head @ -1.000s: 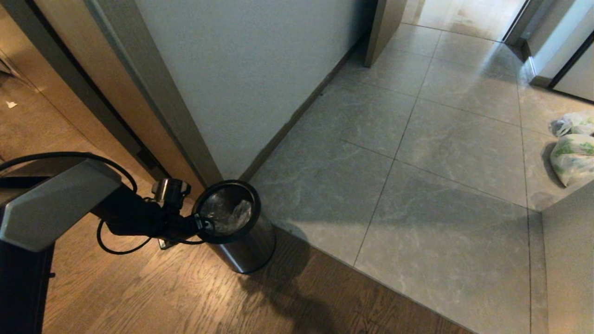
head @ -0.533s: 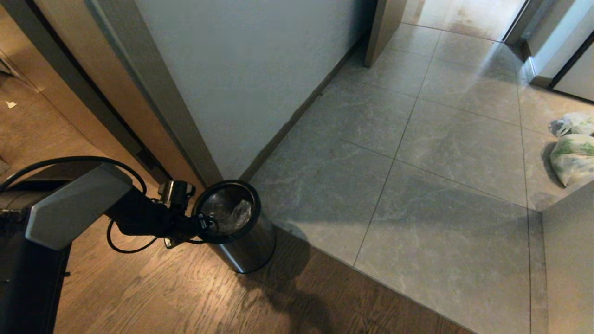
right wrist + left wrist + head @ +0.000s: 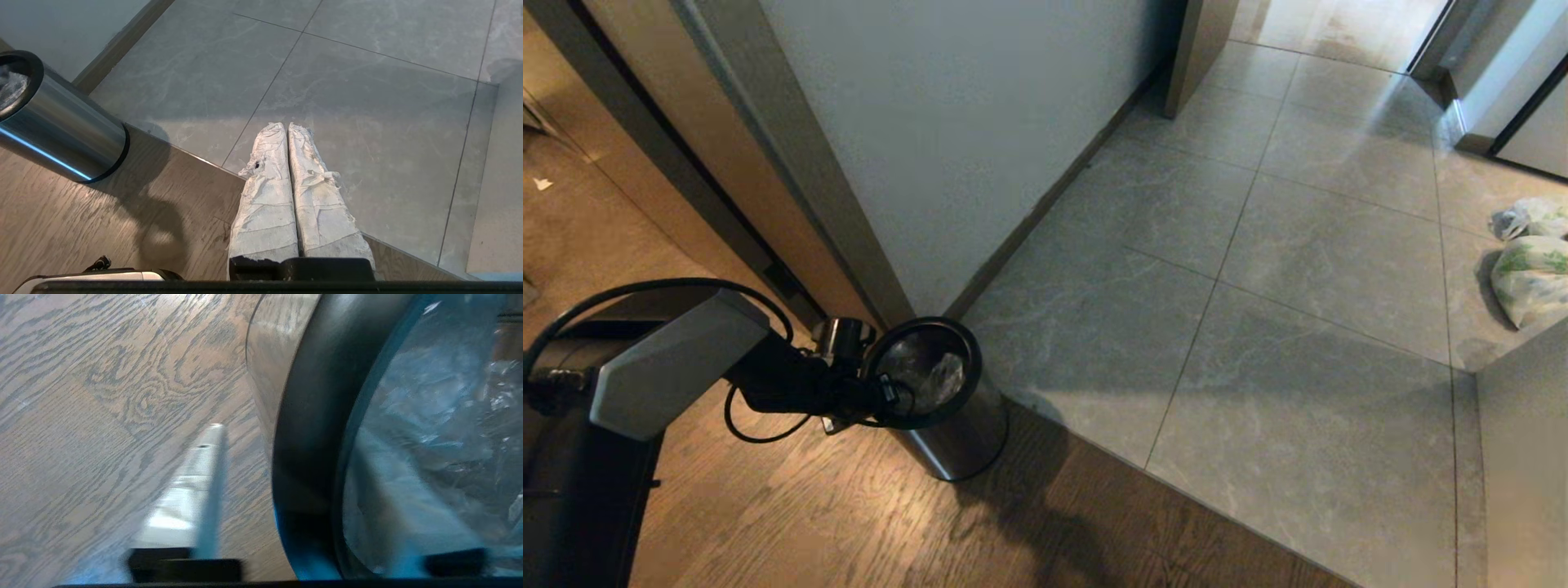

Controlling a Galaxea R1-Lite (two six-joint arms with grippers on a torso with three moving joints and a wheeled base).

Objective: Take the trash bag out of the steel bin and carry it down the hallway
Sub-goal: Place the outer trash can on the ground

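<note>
Now left hand [image 3: 314, 498] open astride steel bin [image 3: 956, 441] rim, trash bag [image 3: 927, 371] inside; right hand [image 3: 288, 128] closed.

A: What lies at the right edge of the head view?
B: Two white plastic bags with green print [image 3: 1530, 269], resting together on the floor beside a pale wall corner.

A: And on the near side?
B: A brown wood-plank floor [image 3: 833, 514], grain clearly visible, crossed by a dark shadow.

A: Upper left?
B: A tall grey-brown door frame [image 3: 768, 155], and a small white scrap [image 3: 543, 184] on the floor beyond it.
</note>
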